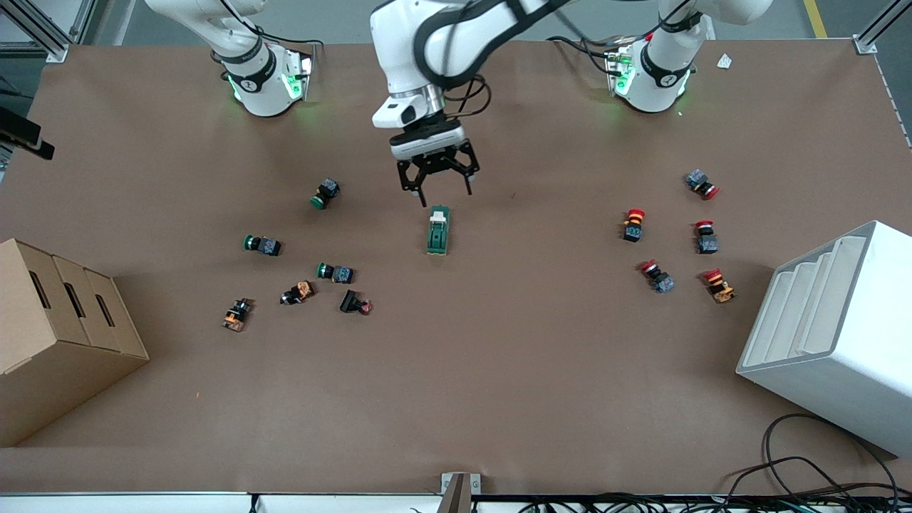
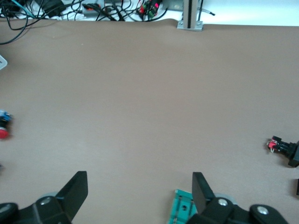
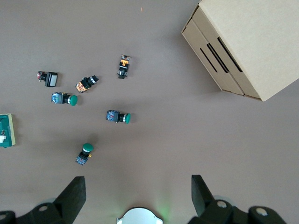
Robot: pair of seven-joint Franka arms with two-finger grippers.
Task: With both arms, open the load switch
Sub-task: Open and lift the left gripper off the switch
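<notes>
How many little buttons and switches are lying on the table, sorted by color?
Green-capped buttons: 3
Red-capped buttons: 5
Dark buttons without a green or red cap: 3
Load switch: 1
Total: 12

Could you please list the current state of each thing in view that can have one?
load switch: lying flat on the table, not gripped, white toggle end toward the robot bases.
left gripper: open, over the table just above the load switch.
right gripper: open, holding nothing, waiting high above the green-capped push buttons.
cardboard box: closed.
</notes>
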